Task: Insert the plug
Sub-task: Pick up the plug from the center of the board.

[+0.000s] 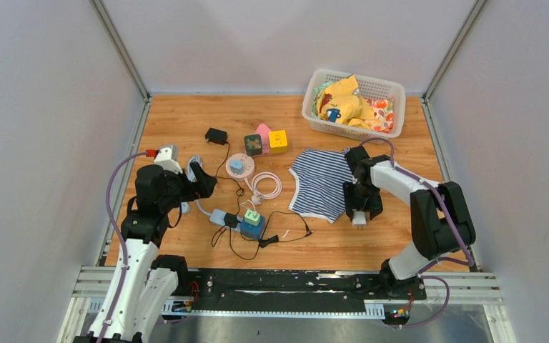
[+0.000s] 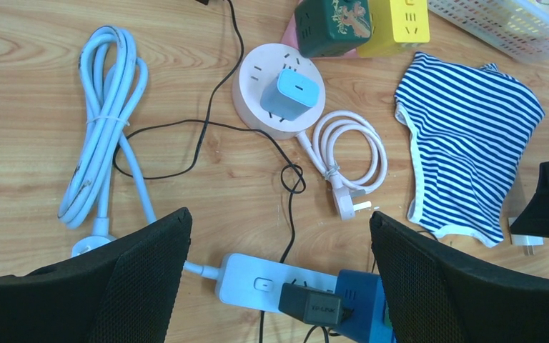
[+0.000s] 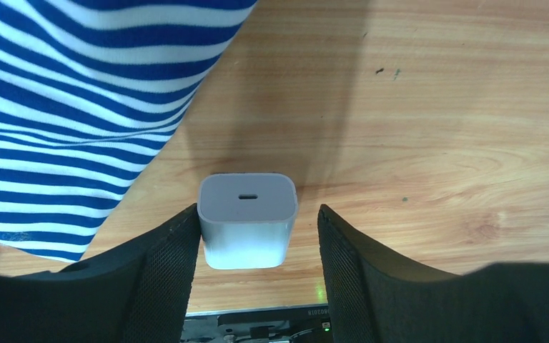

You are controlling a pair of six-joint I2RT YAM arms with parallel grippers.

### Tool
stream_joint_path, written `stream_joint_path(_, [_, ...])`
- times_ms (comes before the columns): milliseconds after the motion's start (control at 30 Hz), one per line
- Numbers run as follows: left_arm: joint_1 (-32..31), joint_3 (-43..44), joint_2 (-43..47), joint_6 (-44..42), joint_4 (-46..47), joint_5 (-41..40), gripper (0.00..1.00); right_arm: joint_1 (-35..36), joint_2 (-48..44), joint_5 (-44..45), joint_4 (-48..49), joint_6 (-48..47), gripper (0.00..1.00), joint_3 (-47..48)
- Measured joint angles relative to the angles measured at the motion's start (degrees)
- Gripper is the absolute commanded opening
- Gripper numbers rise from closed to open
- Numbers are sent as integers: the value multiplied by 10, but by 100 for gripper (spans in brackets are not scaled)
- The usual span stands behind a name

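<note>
right gripper (image 3: 257, 211): low over the bench (image 3: 436, 107), jaws set either side of the white charger adapter (image 3: 246, 221). Its left pad (image 3: 179, 250) touches the adapter's side. A strip of wood shows between the adapter and the other pad, so the jaws are not clamped on it.
left gripper (image 2: 279, 216): jaws spread wide with nothing between them, hanging above the white power strip (image 2: 254, 282).
white charger adapter: on the bench just beside the hem of the striped garment (image 2: 472, 143), well to the right of the power strip. Its face with the slot port is turned toward the wrist camera.
white power strip: near the bench's front edge. It carries a black adapter (image 2: 311, 304) and a blue cube socket (image 2: 357, 304).
round pink socket (image 2: 254, 107): behind the strip, with a pale blue adapter (image 2: 289, 93) plugged into it.
cables: a pale blue coil (image 2: 107, 121) lies on the left, a white coil (image 2: 350, 150) beside the pink socket, and thin black leads cross between them.
basket (image 1: 393, 89): in the far right corner, holding bright cloth.
hidden: the white adapter's prongs cannot be seen from the right wrist. The strip's right end is covered by the cube and cut off at the frame edge, so its free sockets cannot be counted. From above, the right gripper covers only part of the adapter.
</note>
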State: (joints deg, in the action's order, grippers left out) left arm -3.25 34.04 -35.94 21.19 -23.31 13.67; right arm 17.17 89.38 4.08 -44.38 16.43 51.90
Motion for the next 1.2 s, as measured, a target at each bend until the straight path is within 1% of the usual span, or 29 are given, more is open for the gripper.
stream_joint_path(200, [0, 0, -1, 0, 0, 0, 94, -16, 0, -11, 15, -7, 58, 1])
stream_joint_path(367, [0, 0, -3, 0, 0, 0, 93, -18, 0, -23, 33, -12, 56, 1])
stream_joint_path(400, [0, 0, -3, 0, 0, 0, 93, -18, 0, -25, 35, -12, 55, 0])
stream_joint_path(600, [0, 0, -3, 0, 0, 1, 91, -18, -7, -27, 47, -8, 37, -7])
stream_joint_path(667, [0, 0, -3, 0, 0, 3, 90, -18, -16, -30, 47, -4, 34, -9])
stream_joint_path(900, [0, 0, 0, 0, 0, 18, 85, -18, -92, -71, 37, 18, 33, -9])
stream_joint_path(1067, [-1, 0, 7, 16, 9, 63, 82, -9, -143, -118, 28, 51, 33, -2])
stream_joint_path(1200, [-2, 0, 14, 43, 26, 101, 81, 16, -166, -167, 49, 99, 32, 15])
